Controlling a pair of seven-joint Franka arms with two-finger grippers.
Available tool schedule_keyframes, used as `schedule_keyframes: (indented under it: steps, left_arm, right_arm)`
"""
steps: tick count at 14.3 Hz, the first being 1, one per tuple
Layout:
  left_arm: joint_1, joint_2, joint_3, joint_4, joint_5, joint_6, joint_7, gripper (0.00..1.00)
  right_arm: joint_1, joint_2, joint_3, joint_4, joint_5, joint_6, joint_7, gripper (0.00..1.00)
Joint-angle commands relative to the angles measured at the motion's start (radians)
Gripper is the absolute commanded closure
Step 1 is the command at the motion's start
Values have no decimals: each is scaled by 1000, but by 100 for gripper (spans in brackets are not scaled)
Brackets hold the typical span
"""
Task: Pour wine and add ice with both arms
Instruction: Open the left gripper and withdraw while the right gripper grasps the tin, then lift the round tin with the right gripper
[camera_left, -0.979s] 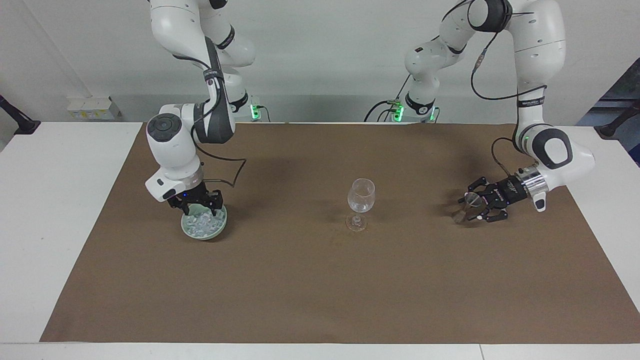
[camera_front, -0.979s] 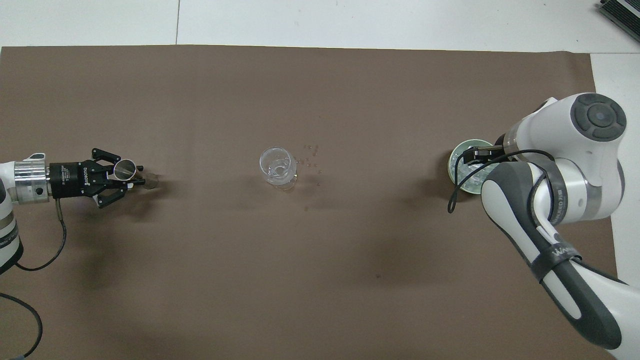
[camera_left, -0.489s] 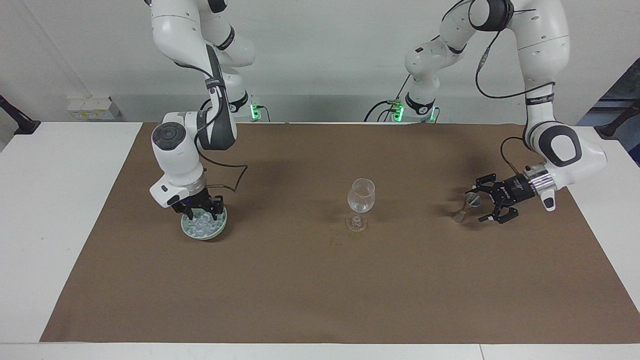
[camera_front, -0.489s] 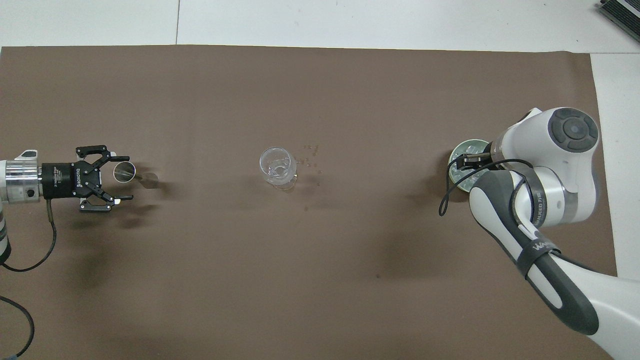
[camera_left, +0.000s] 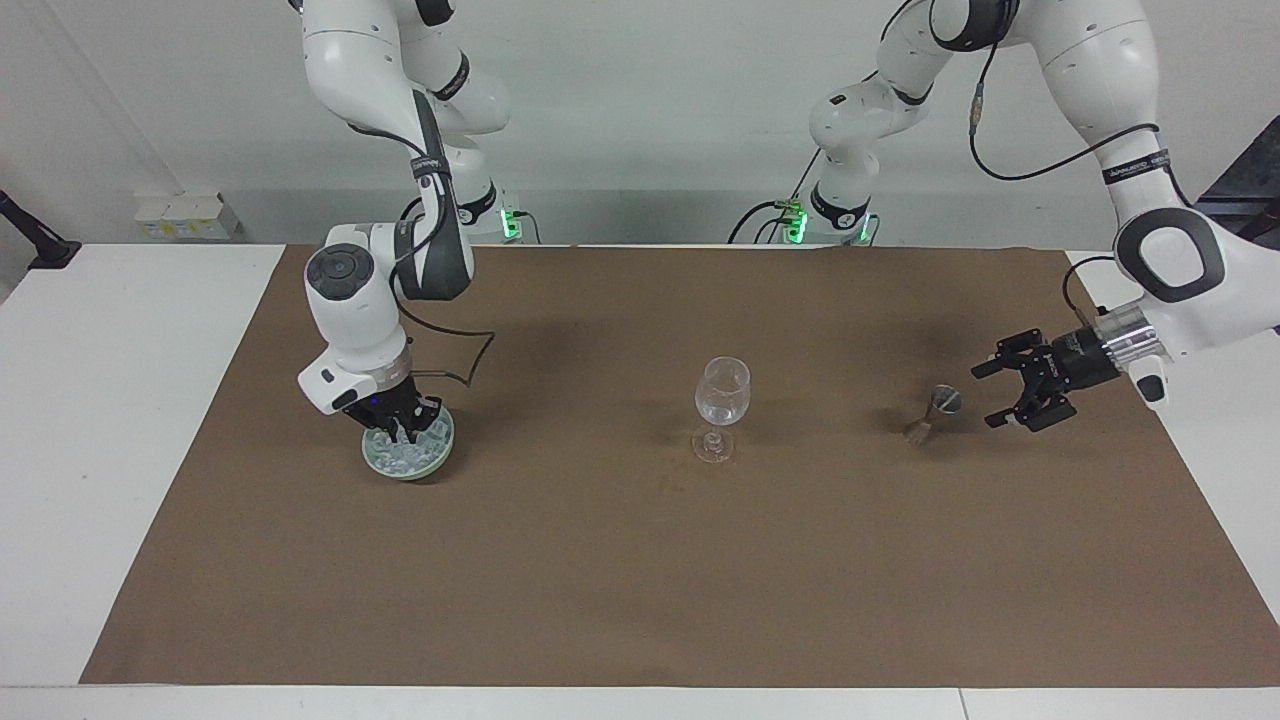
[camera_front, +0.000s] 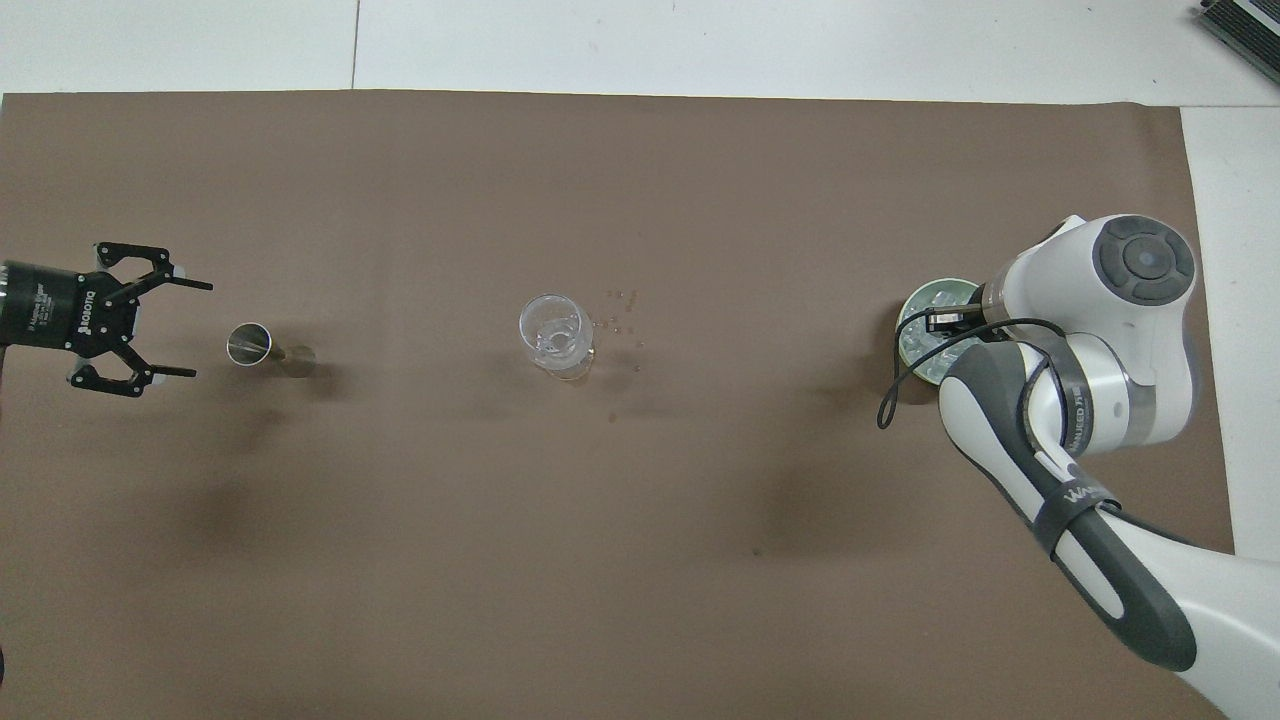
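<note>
A clear stemmed glass (camera_left: 722, 390) (camera_front: 553, 330) stands mid-mat. A pale green bowl (camera_left: 443, 450) (camera_front: 912, 303) holds the ice (camera_left: 393, 460) (camera_front: 925, 348) toward the right arm's end. My right gripper (camera_left: 408, 433) (camera_front: 945, 320) points down into that ice, shut; whether a chunk sits between the tips is hidden. A small metal measuring cup (camera_left: 942, 403) (camera_front: 248, 343) stands alone toward the left arm's end. My left gripper (camera_left: 982, 397) (camera_front: 200, 330) hovers beside it, open and apart from it. The wine is out of view.
A brown mat (camera_left: 640, 580) covers most of the white table (camera_left: 120, 420). Small droplets (camera_front: 620, 315) dot the mat beside the glass, toward the right arm's end.
My left gripper opened wide, let go of the metal cup and drew back toward its own end of the table. My right gripper sank into the ice and closed.
</note>
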Motion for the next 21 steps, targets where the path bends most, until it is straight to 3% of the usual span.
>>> schedule_keyframes:
  steps: [1, 7, 15, 17, 21]
  left_arm:
    - [-16, -34, -8, 35, 67, -24, 99, 0]
    - [-105, -103, -13, 108, 221, -10, 207, 0]
    - [-240, -161, -15, 182, 486, -7, 572, 0]
    - [-285, -196, -19, 181, 570, 5, 638, 0]
    - [-332, -252, -22, 170, 629, -13, 699, 0]
  right_arm:
    - [-4, -34, 3, 8, -23, -30, 29, 100]
    - [-2, -147, 15, 89, -5, -199, 76, 100]
    - [-5, -290, 28, 154, 84, -414, 69, 100]
    - [-5, -296, 28, 171, 107, -428, 73, 100]
    - [-2, -287, 57, 180, 136, -383, 79, 100]
